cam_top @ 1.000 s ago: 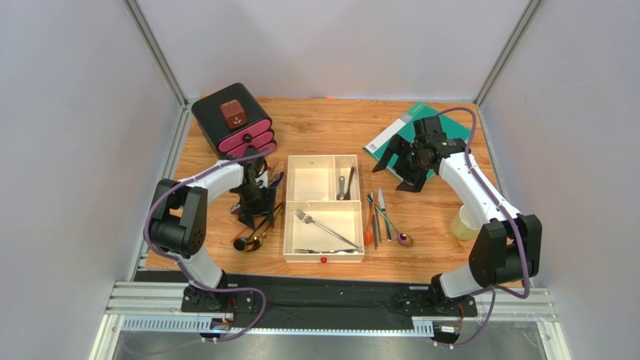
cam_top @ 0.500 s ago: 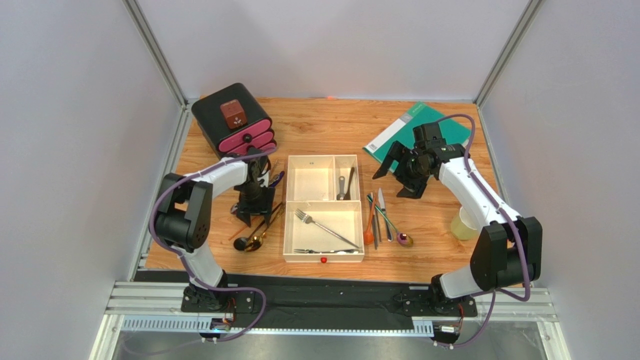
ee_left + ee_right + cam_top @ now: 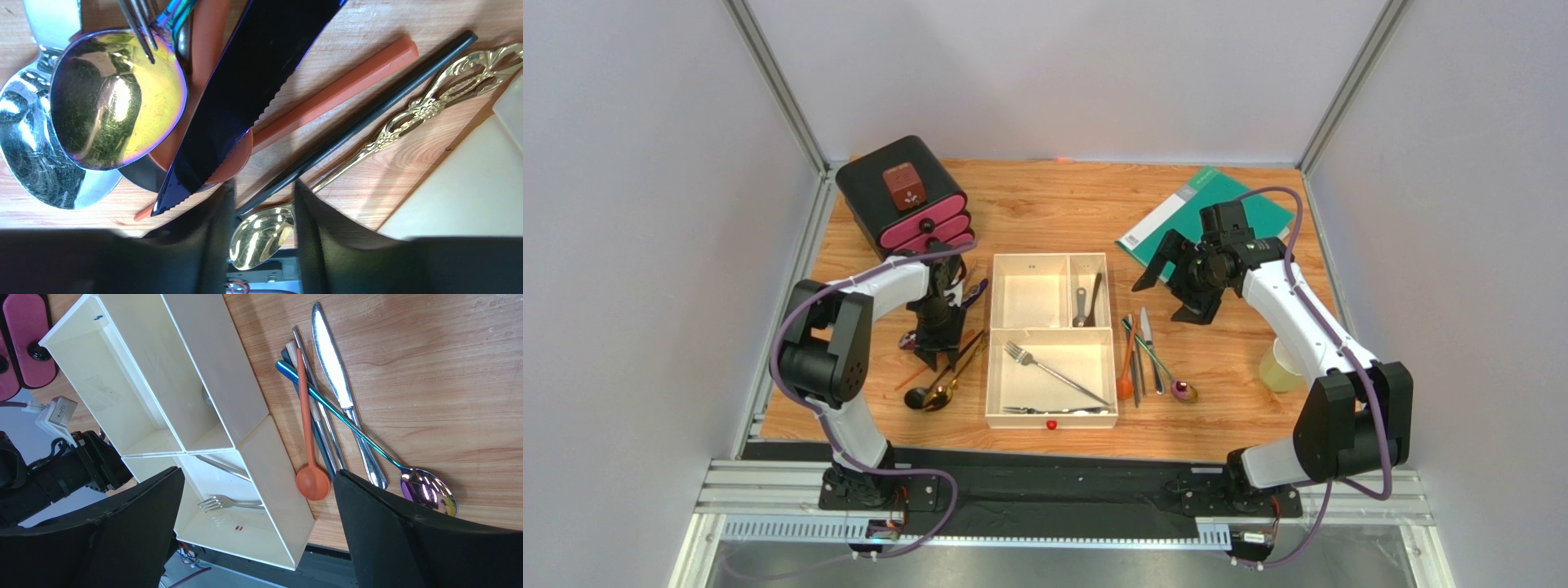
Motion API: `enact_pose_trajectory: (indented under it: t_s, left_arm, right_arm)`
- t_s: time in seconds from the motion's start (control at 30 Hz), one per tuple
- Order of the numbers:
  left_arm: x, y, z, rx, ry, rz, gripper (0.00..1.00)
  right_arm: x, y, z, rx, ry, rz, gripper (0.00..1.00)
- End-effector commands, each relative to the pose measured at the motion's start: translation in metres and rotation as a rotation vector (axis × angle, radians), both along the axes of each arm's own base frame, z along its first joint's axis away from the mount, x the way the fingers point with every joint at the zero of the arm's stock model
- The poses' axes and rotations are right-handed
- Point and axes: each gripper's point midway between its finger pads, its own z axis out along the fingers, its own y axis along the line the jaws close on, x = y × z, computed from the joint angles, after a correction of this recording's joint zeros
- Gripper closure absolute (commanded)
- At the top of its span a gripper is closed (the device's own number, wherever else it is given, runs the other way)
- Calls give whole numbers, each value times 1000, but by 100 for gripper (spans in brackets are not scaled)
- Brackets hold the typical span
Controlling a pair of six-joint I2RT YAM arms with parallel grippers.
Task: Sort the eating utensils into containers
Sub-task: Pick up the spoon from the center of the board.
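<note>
Left gripper (image 3: 264,214): down in the utensil pile just left of the tray, jaws parted. The handle of a slim black spoon (image 3: 380,104) and the bowl of an ornate gold spoon (image 3: 430,98) sit in the gap. I can't tell whether the pads press on either.
Rest of the pile: a black serrated knife (image 3: 245,92) lies across an orange chopstick (image 3: 344,86), beside an iridescent spoon (image 3: 116,98) and a silver spoon (image 3: 30,153).
Right gripper (image 3: 256,473): spread wide and holding nothing, hanging above the table by the green book (image 3: 1185,214).
Shallow cream-white square tray (image 3: 990,380): two silver forks lie in the large compartment and two pieces in a small one.
Right of the tray, on the wood: an orange spoon (image 3: 307,441), a silver table knife (image 3: 337,380) and a blue-purple spoon (image 3: 362,435) lie close together.
</note>
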Motion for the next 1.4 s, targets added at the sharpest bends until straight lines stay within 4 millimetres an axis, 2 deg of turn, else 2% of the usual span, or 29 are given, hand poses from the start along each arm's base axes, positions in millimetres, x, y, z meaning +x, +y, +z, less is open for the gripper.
enact_pose_trajectory:
  t_s: [0.0, 0.2, 0.23, 0.3, 0.33, 0.4, 0.43, 0.47, 0.77, 1.03, 1.27, 1.37]
  left_arm:
    - [1, -5, -7, -21, 0, -25, 57]
    - [-4, -6, -8, -30, 11, -23, 64]
    - [-4, -6, -8, -33, 13, -27, 70]
    - [-5, -6, -8, -32, 17, -27, 74]
    - [-5, -6, -9, -30, 17, -30, 80]
    - [-4, -6, -9, -30, 20, -32, 84]
    - [-5, -6, -9, -30, 23, -31, 95]
    - [-4, -6, -8, -31, 25, -34, 100]
    - [-5, -10, -3, -54, 29, -38, 100]
    - [1, -20, 27, -90, -42, -34, 100]
    - [9, -16, 60, -66, -116, -35, 100]
    - [10, -14, 68, -48, -123, -47, 100]
  right_arm:
    - [4, 5, 12, 31, -45, 3, 0]
    - [7, 9, 12, 63, -48, 6, 0]
    - [8, 9, 13, 63, -50, 4, 0]
    - [9, 9, 13, 65, -52, 3, 0]
    - [10, 10, 14, 65, -53, 5, 0]
    - [10, 9, 14, 66, -55, 4, 0]
    - [10, 9, 14, 66, -54, 4, 0]
    - [10, 8, 14, 66, -54, 1, 0]
    - [15, 6, 16, 70, -58, -6, 0]
    - [13, 9, 9, 84, -31, -2, 0]
    - [15, 9, 10, 87, -36, -4, 0]
    - [15, 10, 9, 87, -32, -5, 0]
